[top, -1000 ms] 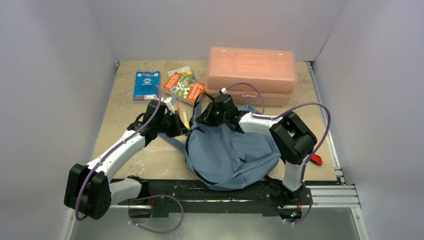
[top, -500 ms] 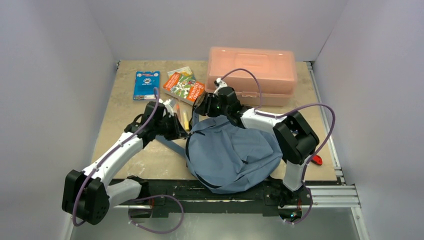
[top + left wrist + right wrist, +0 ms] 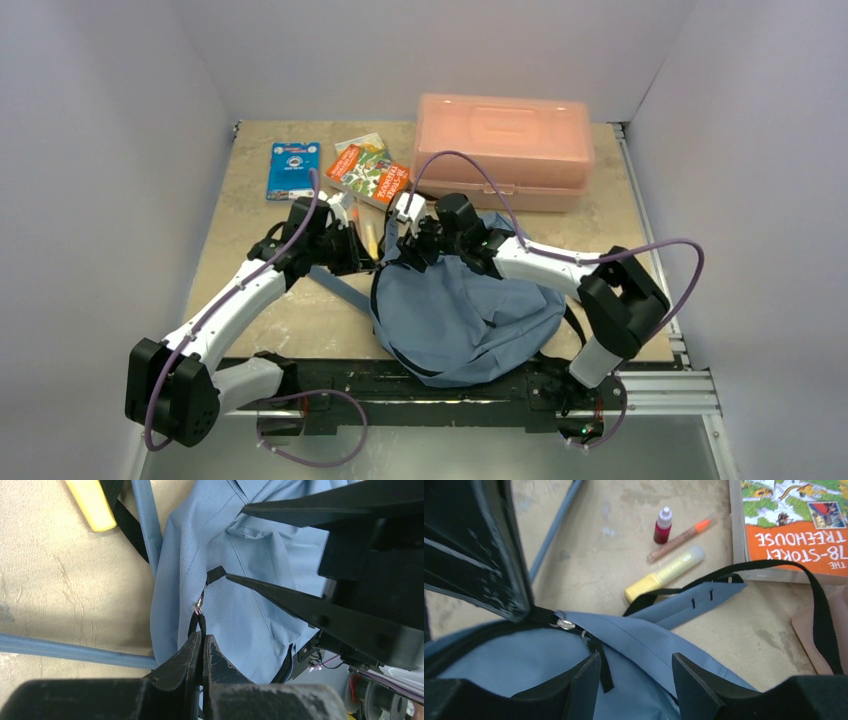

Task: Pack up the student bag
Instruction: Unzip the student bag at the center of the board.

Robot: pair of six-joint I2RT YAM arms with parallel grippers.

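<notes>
blue-grey student bag point(image 3: 460, 310), salmon-pink box point(image 3: 503, 140)

Right gripper point(image 3: 636, 677) at bottom edge, fingers point(image 3: 584, 687) spread, nothing gripped, blue-grey student bag point(image 3: 514, 665) fabric under them. Left gripper point(image 3: 529, 611) top left, dark tip right at the black zip pull point(image 3: 555, 620) with its silver ring. Blue shoulder strap point(image 3: 694, 602) and thin black strap point(image 3: 821, 610) lie on beige table point(image 3: 589, 545). Past the bag: yellow marker point(image 3: 666, 573), orange-tipped pen point(image 3: 679, 537), small red bottle point(image 3: 662, 526) with white cap, close together. Treehouse book point(image 3: 794, 530) top right, title upside down.
</notes>
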